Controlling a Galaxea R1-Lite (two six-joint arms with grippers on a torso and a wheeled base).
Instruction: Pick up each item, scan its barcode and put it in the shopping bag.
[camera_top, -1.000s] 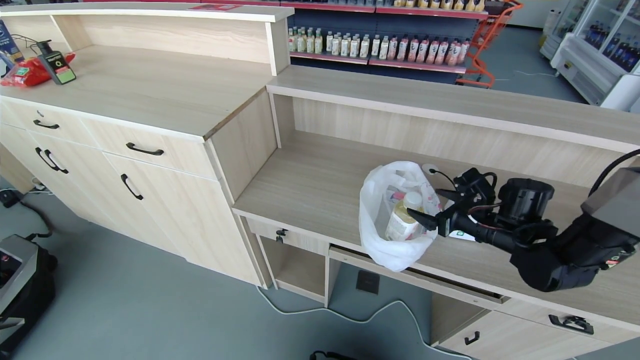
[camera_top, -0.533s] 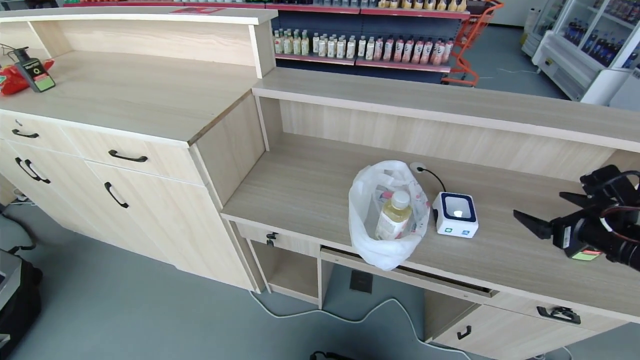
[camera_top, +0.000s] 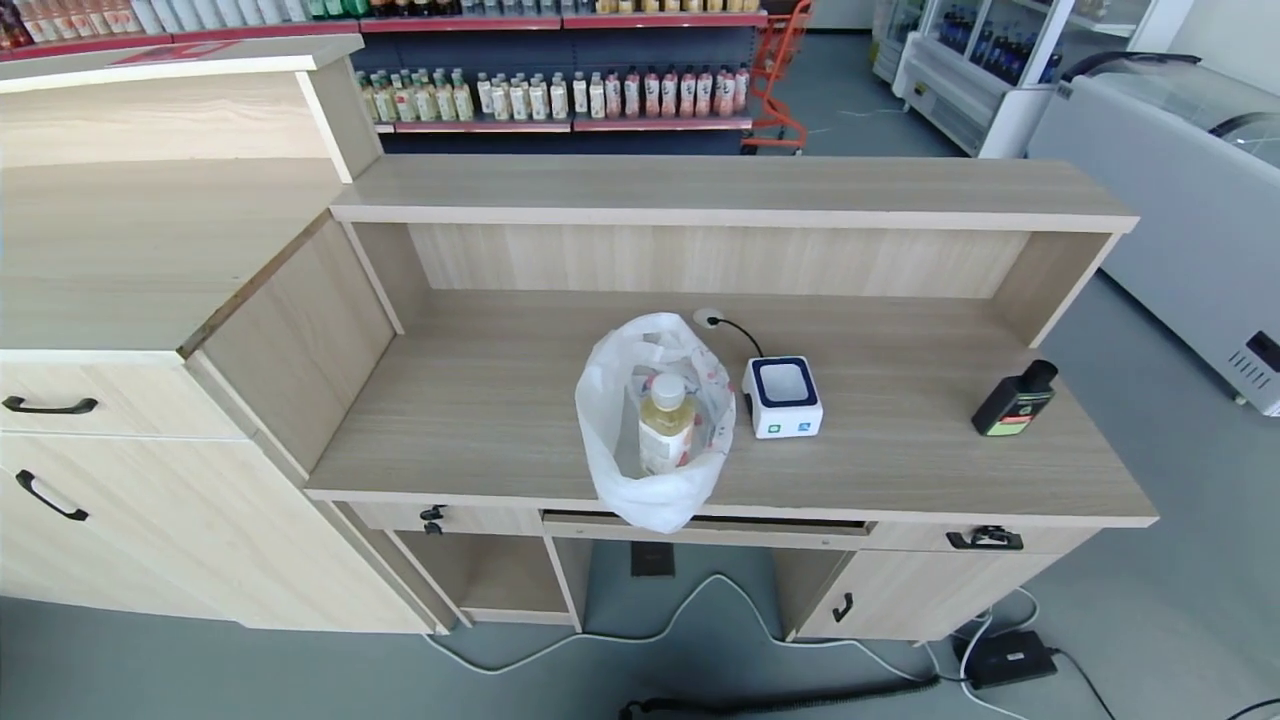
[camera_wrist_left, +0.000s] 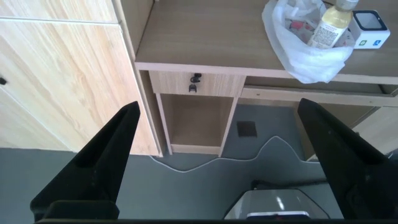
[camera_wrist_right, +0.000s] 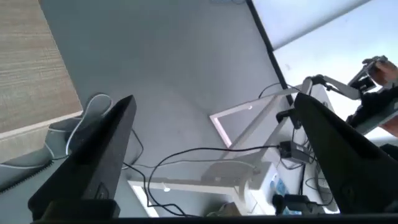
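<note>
Desk (camera_top: 900, 450): long wooden top under a raised shelf (camera_top: 700, 185).

Bag (camera_top: 610, 400): white, at mid-front edge of desk, mouth up, sagging over the lip. Holds pale bottle (camera_top: 665, 425), upright, cap showing; judged already packed.

Left gripper (camera_wrist_left: 217, 106): jaws spread wide, nothing between. Hangs high out front of desk, bag up ahead and off to robot's right.

Right gripper (camera_wrist_right: 213, 98): likewise splayed and bare. Looks out over grey floor (camera_wrist_right: 155, 62), turned away from desk.

Scanner (camera_top: 783, 395): small white box, window up, just beside bag on robot's right; touching or not, cannot tell.

Dark bottle (camera_top: 1014, 402): only loose item on desk, near right end, well apart from scanner. Seems to stand cap up; cannot rule out a lean.

Judged: dark bottle on right arm's side, so right gripper the nearer. Would call for swinging that gripper round to desk first, then carrying leftward to scanner, bag just beyond.
</note>
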